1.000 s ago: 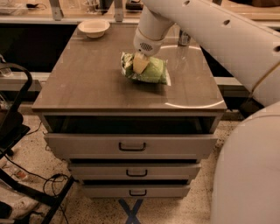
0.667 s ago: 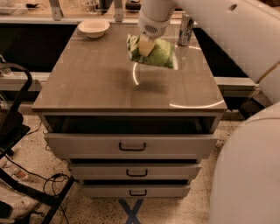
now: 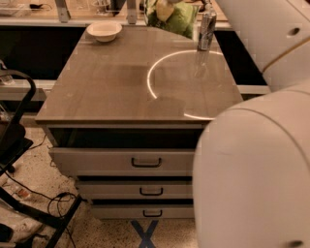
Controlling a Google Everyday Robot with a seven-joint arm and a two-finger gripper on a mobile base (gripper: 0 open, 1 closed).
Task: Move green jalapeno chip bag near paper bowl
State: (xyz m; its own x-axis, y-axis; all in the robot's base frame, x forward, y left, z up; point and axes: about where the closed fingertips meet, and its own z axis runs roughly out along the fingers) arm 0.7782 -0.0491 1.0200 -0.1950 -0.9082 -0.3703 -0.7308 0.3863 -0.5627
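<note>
Green jalapeno chip bag [image 3: 175, 19] is at top centre of the camera view, cut by the upper edge, over the back rim of the wood-tone table [image 3: 106, 82]. My gripper [image 3: 165, 4] is right above it at the frame's top edge, mostly out of shot. The jaws are clamped on the bag. Paper bowl [image 3: 103, 31] is upper left, upright on the table's back corner, apart from the bag. Silver can [image 3: 207, 29] stands upright just right of the bag. Bright ring reflection [image 3: 151, 82] mid-table. My white arm [image 3: 264, 38] fills upper right, my body [image 3: 252, 179] lower right. Three drawers [image 3: 146, 162] below, top one pulled out slightly.
</note>
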